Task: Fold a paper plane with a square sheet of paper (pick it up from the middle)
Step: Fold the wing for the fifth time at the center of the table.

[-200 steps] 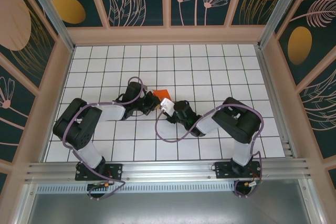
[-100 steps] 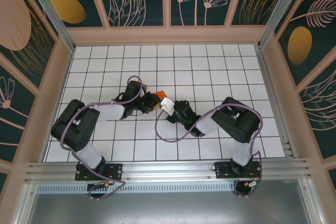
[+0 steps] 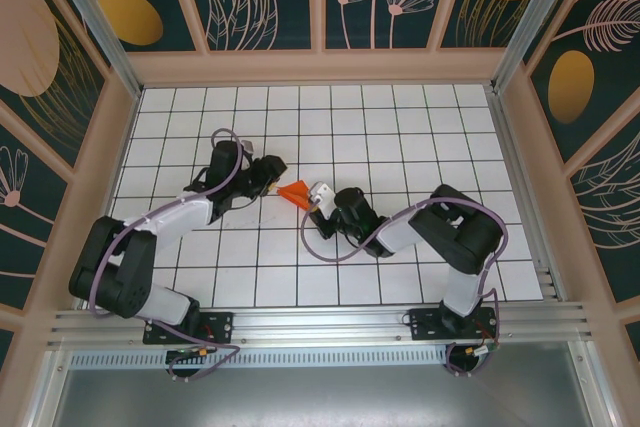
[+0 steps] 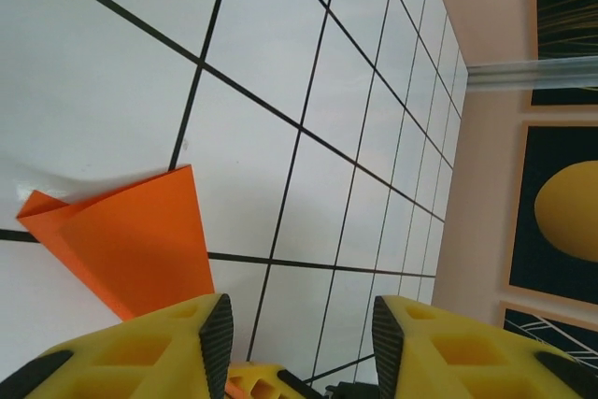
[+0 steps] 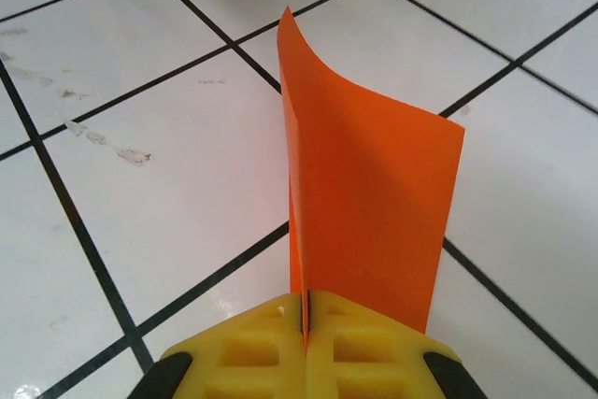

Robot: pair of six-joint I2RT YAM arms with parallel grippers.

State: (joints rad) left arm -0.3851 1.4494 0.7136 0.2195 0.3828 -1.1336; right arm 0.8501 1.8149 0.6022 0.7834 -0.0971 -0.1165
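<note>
1. The right tool [image 5: 306, 317] is pinched fully shut on the edge of the paper [image 5: 374, 203], which rises folded from its fingers.
2. The left tool [image 4: 299, 329] stands partly open and holds nothing. The paper lies just beyond one finger [image 4: 201, 324].
3. The paper is mid-tabletop [image 3: 400, 127], between the two tools.
4. Its layers are hard to count, and the fingers hide its near edge.
</note>
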